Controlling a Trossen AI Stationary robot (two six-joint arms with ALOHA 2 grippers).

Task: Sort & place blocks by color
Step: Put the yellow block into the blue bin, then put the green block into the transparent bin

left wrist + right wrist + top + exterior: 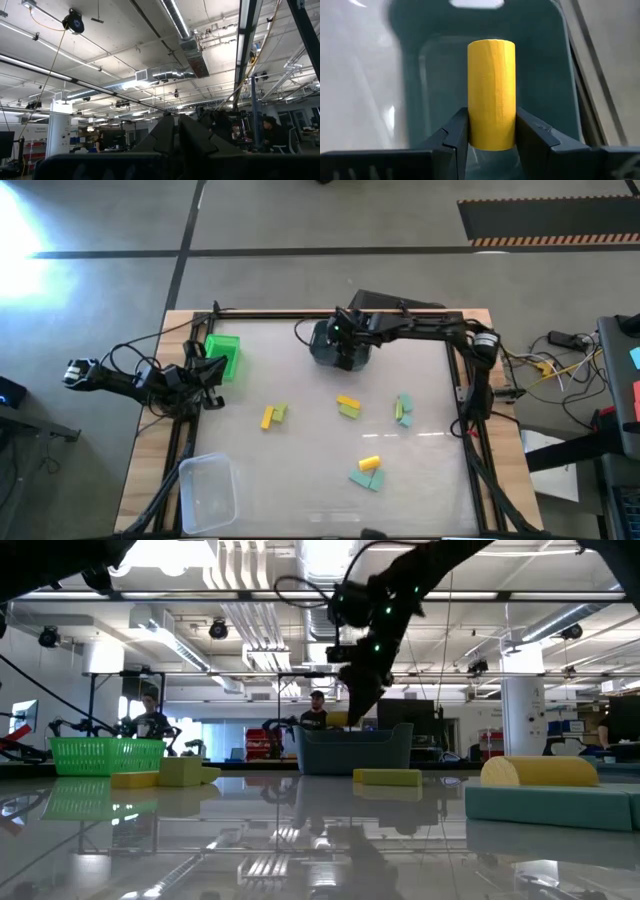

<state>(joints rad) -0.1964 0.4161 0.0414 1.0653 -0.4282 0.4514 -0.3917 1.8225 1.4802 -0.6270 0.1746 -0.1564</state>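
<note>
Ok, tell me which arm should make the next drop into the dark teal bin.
Right. The right gripper is shut on a yellow cylinder block and hangs directly above the dark teal bin. The left gripper is parked above the table's left edge, holding nothing visible.

Right gripper (343,340) over the bin (340,352) at the table's (300,490) far middle, cylinder (491,92) between its fingers, basket (224,355) far left beside the left gripper (207,370), tub (207,490) near left, blocks (365,472) scattered between.
</note>
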